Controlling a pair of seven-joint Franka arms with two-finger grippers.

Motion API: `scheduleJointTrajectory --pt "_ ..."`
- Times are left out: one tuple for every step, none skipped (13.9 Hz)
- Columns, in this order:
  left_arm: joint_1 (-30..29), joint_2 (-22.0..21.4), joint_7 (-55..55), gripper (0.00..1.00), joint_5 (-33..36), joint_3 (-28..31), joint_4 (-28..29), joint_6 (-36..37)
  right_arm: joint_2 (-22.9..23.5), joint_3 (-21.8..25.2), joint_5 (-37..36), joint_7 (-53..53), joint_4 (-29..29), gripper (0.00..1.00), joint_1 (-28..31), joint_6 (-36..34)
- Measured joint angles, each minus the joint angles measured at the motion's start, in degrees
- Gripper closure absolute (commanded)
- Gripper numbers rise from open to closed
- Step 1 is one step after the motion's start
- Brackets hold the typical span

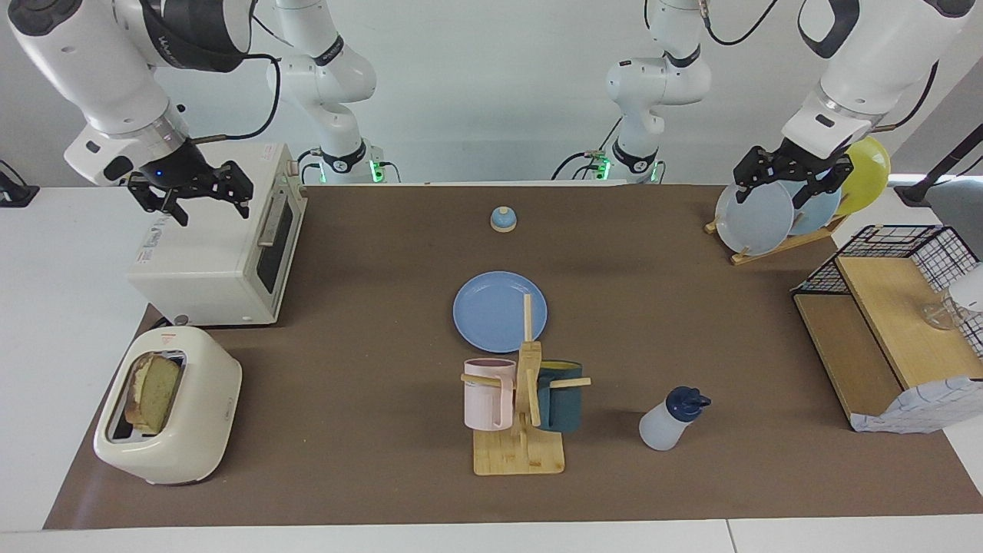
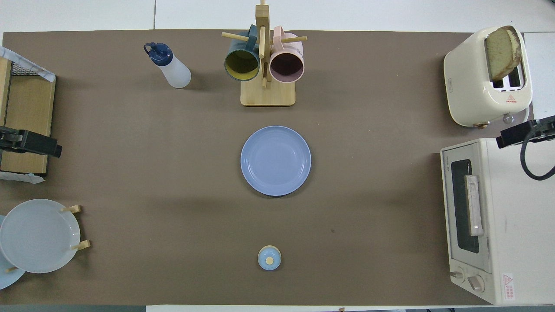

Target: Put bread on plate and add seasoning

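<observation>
The bread (image 1: 153, 392) (image 2: 501, 52) stands upright in a slot of the cream toaster (image 1: 188, 430) at the right arm's end of the table. Mid-table, the medium-blue plate (image 1: 491, 311) (image 2: 275, 160) lies bare. The seasoning (image 1: 666, 421) (image 2: 171, 67), a translucent bottle with a navy cap, stands farther from the robots than the plate, toward the left arm's end. My right gripper (image 1: 211, 207) (image 2: 520, 132) hangs open over the white toaster oven (image 1: 223, 253), holding nothing. My left gripper (image 1: 772, 192) (image 2: 30, 145) hangs open by the wire-and-wood shelf (image 1: 756, 219), also holding nothing.
A wooden mug tree (image 1: 526, 384) with a pink and a teal mug stands just farther from the robots than the plate. A small blue bell (image 1: 503, 219) sits nearer to the robots. A wire-and-wood shelf (image 1: 891, 322) fills the left arm's end.
</observation>
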State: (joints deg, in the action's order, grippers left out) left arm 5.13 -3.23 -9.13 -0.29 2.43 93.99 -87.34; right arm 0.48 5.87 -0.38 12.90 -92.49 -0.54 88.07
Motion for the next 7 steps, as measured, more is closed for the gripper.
scheduleJointTrajectory --pt "-0.01 0.0 0.0 0.0 0.0 0.01 0.0 -0.02 0.01 0.0 0.0 0.01 0.0 0.0 0.0 0.0" --pt "-0.04 0.0 0.0 0.0 0.0 0.02 -0.02 -0.04 0.02 0.0 0.0 0.01 0.0 0.0 0.0 0.0" --pt "-0.06 0.0 0.0 0.0 0.0 0.05 -0.03 -0.06 0.03 0.0 0.0 0.01 0.0 0.0 0.0 0.0" --pt "-0.07 0.0 0.0 0.0 0.0 0.07 -0.04 -0.07 0.03 0.0 0.0 0.01 0.0 0.0 0.0 0.0" --pt "-0.1 0.0 0.0 0.0 0.0 0.1 -0.04 -0.08 0.03 0.0 0.0 0.01 0.0 0.0 0.01 0.01" --pt "-0.14 0.0 0.0 0.0 0.0 0.17 -0.04 -0.07 0.03 0.0 0.0 0.01 -0.01 0.0 0.01 0.2" --pt "-0.16 0.0 0.0 0.0 0.0 0.25 -0.04 -0.05 0.04 0.01 -0.07 0.01 -0.06 0.0 0.01 1.34"
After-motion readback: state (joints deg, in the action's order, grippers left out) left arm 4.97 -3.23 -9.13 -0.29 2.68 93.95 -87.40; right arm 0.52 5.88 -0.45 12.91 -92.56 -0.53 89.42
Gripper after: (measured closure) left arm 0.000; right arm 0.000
